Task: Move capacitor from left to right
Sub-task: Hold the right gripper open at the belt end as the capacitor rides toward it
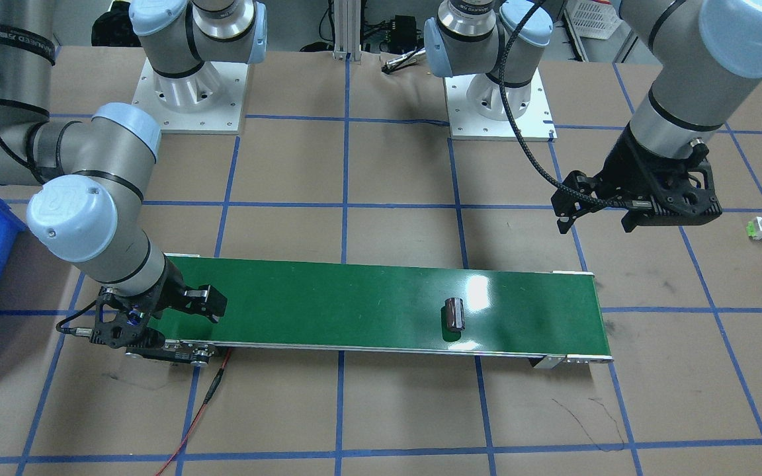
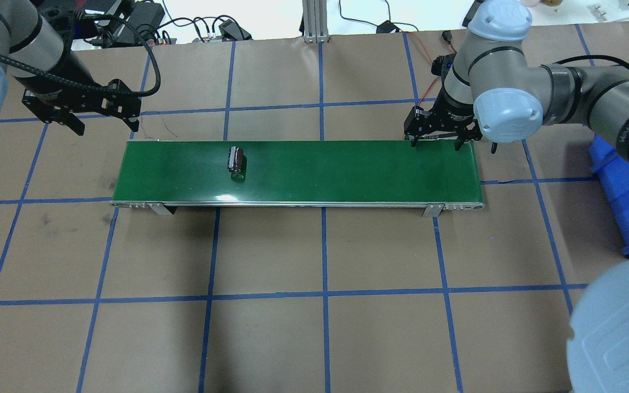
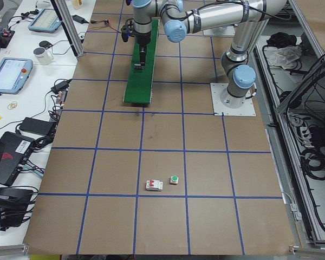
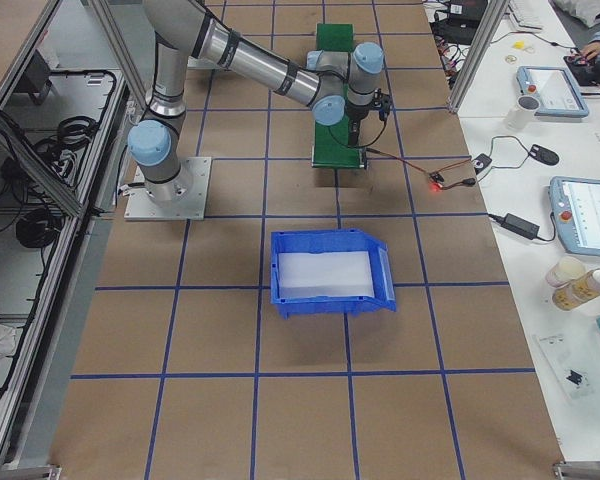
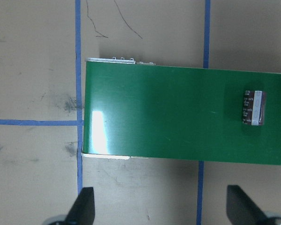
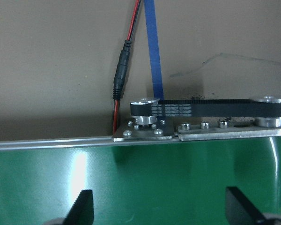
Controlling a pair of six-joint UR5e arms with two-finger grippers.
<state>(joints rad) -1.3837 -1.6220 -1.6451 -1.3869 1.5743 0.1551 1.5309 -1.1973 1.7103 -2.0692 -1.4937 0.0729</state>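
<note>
**Cap on belt, left part – transfer about half done**

I saw the capacitor (image 2: 236, 159) lying on its side on the green belt (image 2: 347, 169), in the left part and well short of the middle. It touched neither claw. The left claw (image 2: 106, 124) hung high over the belt's left end, fingers spread w/ nothing btwn them. The right claw (image 2: 435, 143) sat low at the belt's right end by the far edge, also spread & empty. My read: the drop-off on the belt was done. Left to do: the cap had to reach the right end and get picked up there, prob. for the blue bin (image 2: 628, 202) further right.
</note>
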